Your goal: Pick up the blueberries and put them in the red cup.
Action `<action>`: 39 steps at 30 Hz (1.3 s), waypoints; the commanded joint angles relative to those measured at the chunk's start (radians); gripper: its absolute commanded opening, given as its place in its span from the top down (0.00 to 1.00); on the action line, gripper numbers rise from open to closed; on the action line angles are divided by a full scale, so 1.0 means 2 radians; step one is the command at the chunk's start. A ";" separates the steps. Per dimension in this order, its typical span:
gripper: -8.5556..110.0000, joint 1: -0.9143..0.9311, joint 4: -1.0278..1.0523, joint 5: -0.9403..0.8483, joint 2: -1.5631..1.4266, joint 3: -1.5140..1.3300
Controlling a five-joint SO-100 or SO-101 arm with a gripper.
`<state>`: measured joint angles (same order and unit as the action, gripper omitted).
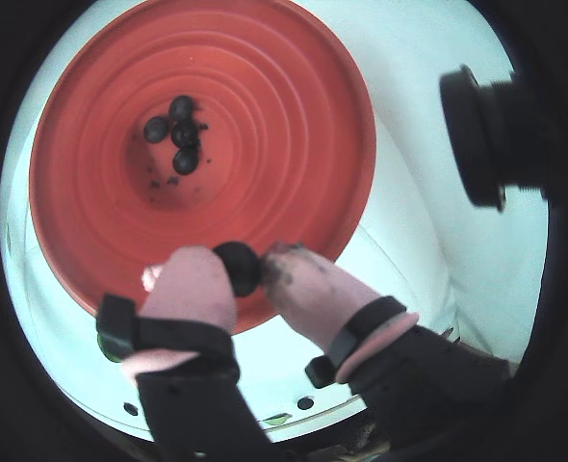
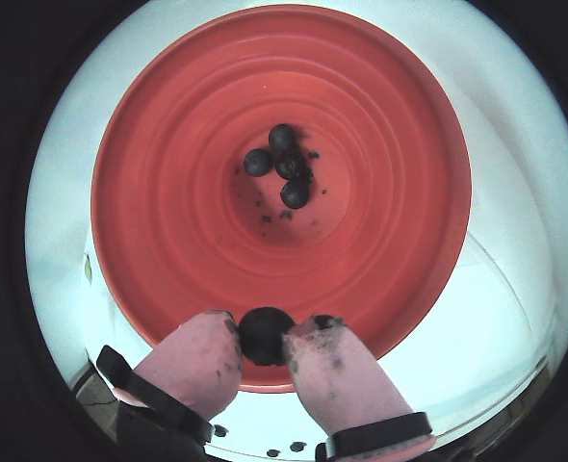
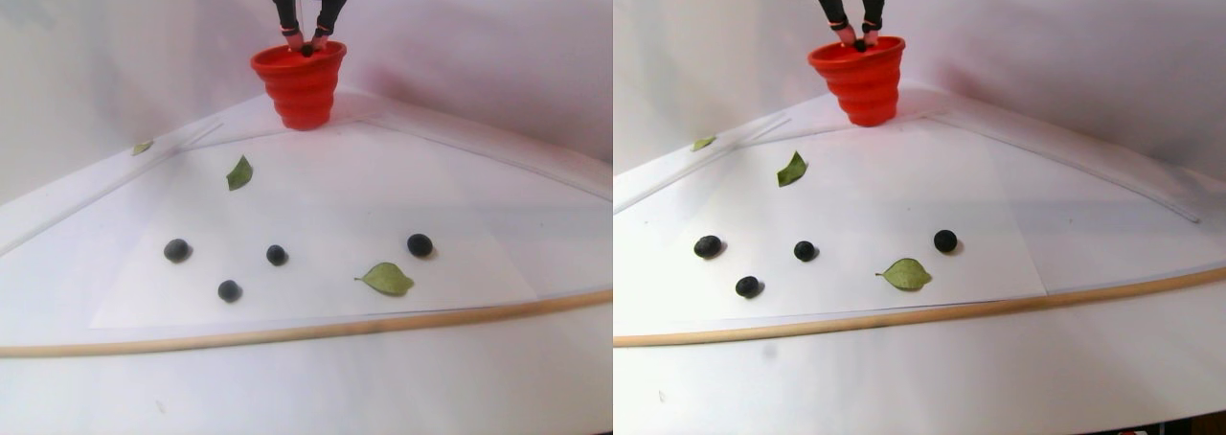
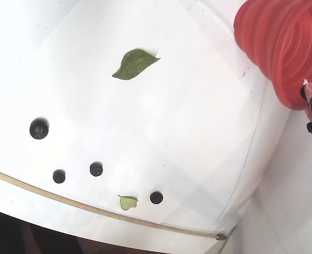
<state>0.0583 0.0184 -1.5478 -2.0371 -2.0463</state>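
The gripper hangs right over the red cup — jaws pinched on a single dark berry just above the near rim. Four blueberries sit clustered at the cup's bottom. Out on the white table, four more berries lie loose among green leaves — well apart from the cup.

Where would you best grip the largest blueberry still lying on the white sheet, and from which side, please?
Take the largest blueberry across its middle, coming straight down from above. It is round, so no side is better, and it lies apart from the other berries and the leaf, leaving room for both fingers.
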 commanded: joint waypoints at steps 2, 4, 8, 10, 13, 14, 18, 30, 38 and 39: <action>0.80 -0.004 -0.010 0.002 -0.023 0.038; 0.79 -0.003 -0.010 -0.002 -0.028 0.033; 0.80 -0.002 0.002 -0.007 -0.045 0.027; 0.80 -0.002 0.010 -0.008 -0.054 0.025; 0.80 -0.002 0.023 -0.012 -0.071 0.021; 0.81 -0.002 0.029 -0.014 -0.075 0.020; 0.81 -0.002 0.042 -0.020 -0.091 0.015; 0.81 0.000 0.174 -0.053 -0.160 -0.007; 0.81 -0.002 0.239 -0.066 -0.182 -0.036; 0.81 -0.002 0.245 -0.067 -0.183 -0.039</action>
<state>0.0583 0.4694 -1.6751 -2.2856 -2.1292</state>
